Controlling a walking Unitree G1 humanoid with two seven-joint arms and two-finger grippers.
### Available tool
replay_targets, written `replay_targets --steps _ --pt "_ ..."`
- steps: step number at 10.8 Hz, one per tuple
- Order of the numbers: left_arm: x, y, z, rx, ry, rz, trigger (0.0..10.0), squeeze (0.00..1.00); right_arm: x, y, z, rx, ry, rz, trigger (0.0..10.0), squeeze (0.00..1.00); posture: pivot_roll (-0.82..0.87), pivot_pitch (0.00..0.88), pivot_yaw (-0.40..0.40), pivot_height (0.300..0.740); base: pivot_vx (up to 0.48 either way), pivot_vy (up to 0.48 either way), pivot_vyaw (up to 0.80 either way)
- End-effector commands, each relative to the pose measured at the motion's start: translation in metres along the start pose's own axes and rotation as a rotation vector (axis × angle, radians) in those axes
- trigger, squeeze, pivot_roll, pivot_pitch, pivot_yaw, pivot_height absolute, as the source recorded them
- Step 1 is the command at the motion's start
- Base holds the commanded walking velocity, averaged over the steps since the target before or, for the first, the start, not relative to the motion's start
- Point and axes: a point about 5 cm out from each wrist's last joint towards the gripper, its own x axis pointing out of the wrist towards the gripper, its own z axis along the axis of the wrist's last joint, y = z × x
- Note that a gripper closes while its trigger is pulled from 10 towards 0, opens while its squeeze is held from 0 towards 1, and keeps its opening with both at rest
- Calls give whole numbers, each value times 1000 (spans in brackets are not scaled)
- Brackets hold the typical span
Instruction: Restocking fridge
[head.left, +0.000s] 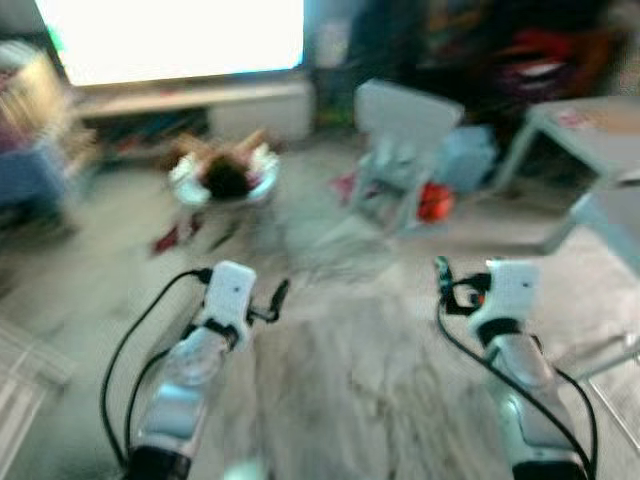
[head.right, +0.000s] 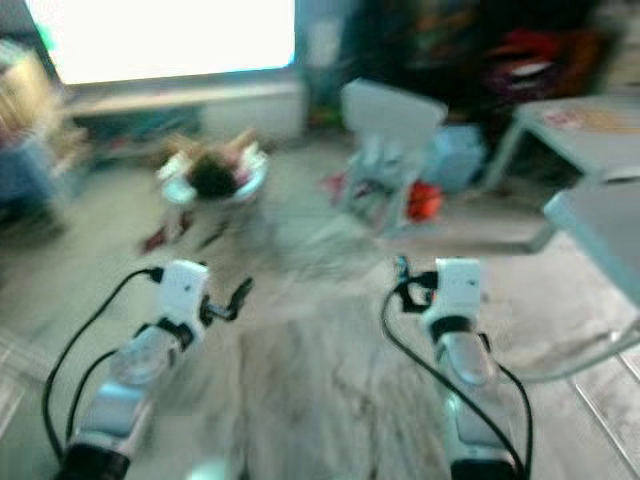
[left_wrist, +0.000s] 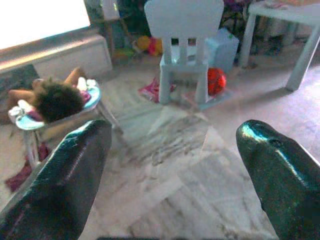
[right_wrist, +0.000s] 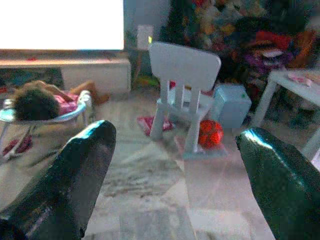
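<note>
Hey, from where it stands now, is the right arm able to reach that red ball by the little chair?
Probably not. The right gripper hangs open over bare floor, and the red ball lies well ahead beside the chair; nothing blocks it.

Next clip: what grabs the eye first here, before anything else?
A small pale blue chair stands mid-floor with a red ball beside its legs. To the robot's left, a small child lies in a little seat below a glaring bright window. Both the left gripper and right gripper are held forward, jaws open and empty.

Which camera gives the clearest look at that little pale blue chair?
The right wrist view: the chair stands whole and fairly sharp between the open black fingers. The left wrist view cuts off its top; both eye views blur it.
</note>
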Motion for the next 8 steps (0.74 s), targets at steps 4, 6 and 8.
replay_targets --steps 4,6,8 --pt "2 0 3 -24 -13 3 10000 0 0 -3 3 -13 -3 0 10000 0 4 0 -29 740 0 0 -800" --pt "2 5 4 -23 -15 3 10000 0 -1 -3 2 -9 0 -3 10000 0 3 0 -26 740 0 0 -800" --pt "1 7 6 -32 -31 -14 10000 0 -3 -3 1 -6 3 -9 10000 0 2 0 -23 740 0 0 -800"
